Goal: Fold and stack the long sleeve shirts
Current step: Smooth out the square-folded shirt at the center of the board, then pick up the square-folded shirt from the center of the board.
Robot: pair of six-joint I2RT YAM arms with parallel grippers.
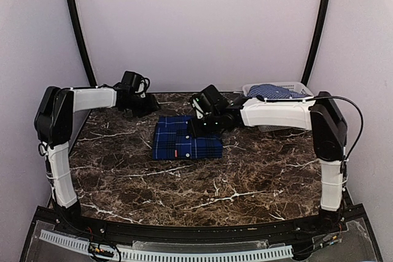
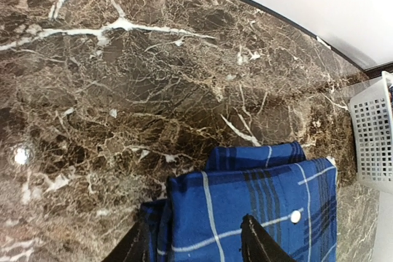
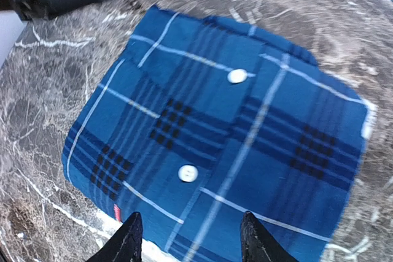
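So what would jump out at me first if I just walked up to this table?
Probably the dark blue plaid shirt, folded into a neat rectangle in the middle of the brown marble table. Then the white basket at the far right corner, with a lighter blue shirt heaped in it. The left gripper and right gripper both hang open near the folded shirt.

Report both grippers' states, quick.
Left gripper: open, holding nothing.
Right gripper: open above the plaid shirt, holding nothing.
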